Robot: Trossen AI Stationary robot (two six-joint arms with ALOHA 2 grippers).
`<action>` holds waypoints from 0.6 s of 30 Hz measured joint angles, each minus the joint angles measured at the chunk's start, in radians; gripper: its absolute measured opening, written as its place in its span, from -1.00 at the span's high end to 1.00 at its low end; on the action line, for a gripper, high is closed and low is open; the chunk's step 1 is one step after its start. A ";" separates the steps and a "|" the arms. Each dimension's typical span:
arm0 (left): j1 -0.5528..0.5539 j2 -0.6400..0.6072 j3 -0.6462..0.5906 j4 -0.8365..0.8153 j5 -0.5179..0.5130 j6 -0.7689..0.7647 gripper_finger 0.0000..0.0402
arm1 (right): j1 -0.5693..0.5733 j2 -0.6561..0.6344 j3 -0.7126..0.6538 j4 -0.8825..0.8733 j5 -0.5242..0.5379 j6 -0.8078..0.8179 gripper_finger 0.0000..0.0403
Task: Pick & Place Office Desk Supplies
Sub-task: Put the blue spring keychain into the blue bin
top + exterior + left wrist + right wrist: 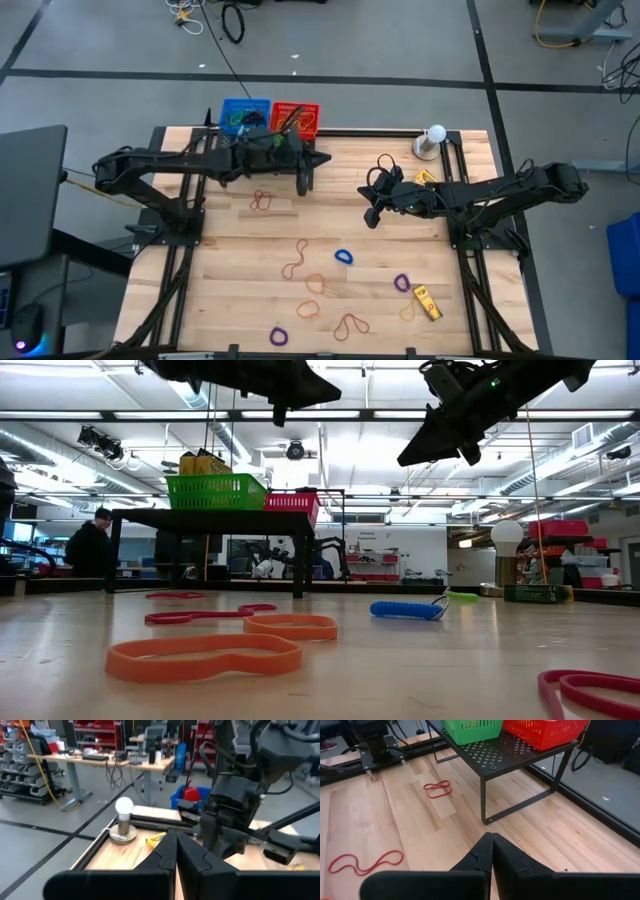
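Note:
Rubber bands lie flat and loose on the wooden table: a red one (262, 200), a blue one (344, 257), purple ones (402, 283) and several orange and brown ones (308, 308). A yellow crayon box (427, 302) lies near the front right; another (426, 177) lies beside the right arm. My left gripper (323, 158) is shut and empty, held level above the table just in front of the rack. My right gripper (372, 215) is shut and empty too, tipped down over the table's middle right. Both sets of fingers meet in the wrist views (176, 851) (492, 851).
A black metal rack (520, 750) stands at the far edge and carries a green basket (470, 727) and a red basket (545, 730). A white ball on a round base (433, 141) stands at the far right corner. Black frame rails run along both table sides.

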 joint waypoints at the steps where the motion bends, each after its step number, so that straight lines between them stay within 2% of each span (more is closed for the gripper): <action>1: -0.007 0.000 -0.026 0.042 -0.001 -0.017 0.97 | 0.001 0.000 0.000 0.000 0.000 0.000 0.92; 7: -0.066 0.001 -0.132 0.177 -0.034 -0.039 0.97 | 0.008 0.000 0.000 0.000 0.000 0.016 0.92; 18: -0.116 0.001 -0.145 0.154 -0.053 -0.043 0.96 | 0.036 -0.002 0.000 0.000 0.001 0.039 0.98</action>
